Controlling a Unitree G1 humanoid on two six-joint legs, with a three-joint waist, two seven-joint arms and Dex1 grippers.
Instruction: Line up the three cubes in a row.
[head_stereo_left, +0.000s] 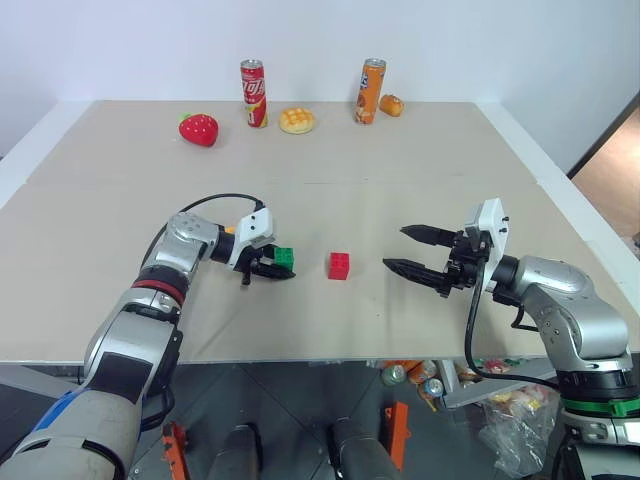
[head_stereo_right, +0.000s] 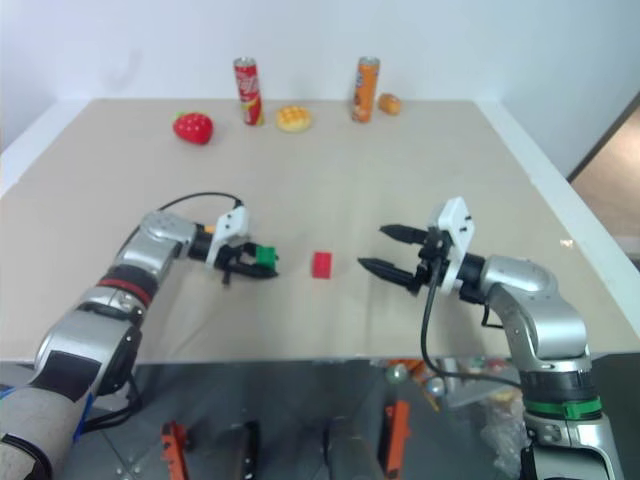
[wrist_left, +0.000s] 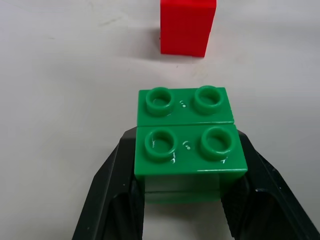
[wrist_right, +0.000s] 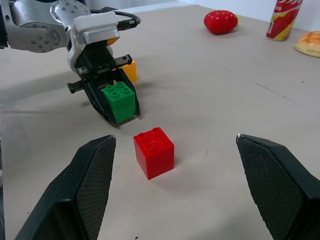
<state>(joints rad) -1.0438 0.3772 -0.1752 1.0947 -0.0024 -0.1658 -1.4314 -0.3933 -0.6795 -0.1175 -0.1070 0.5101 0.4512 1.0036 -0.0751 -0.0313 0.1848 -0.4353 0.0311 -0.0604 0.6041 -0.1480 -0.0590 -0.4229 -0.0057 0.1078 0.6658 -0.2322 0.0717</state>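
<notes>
On the table (head_stereo_left: 420, 180), the left gripper (head_stereo_left: 272, 263) clamps the green cube (head_stereo_left: 284, 258) beside the red cube (head_stereo_left: 339, 265). The yellow cube (wrist_right: 129, 70) sits behind that gripper. Right gripper (head_stereo_left: 415, 252): jaws wide apart, empty, facing the red cube.

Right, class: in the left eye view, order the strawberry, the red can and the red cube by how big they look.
1. Red can, tallest, though farthest back.
2. Strawberry.
3. Red cube, smallest despite sitting nearest the camera.

Left hand (head_stereo_left: 268, 264) clamped on green cube (head_stereo_left: 284, 258), right hand (head_stereo_left: 418, 252) spread wide, level.
</notes>
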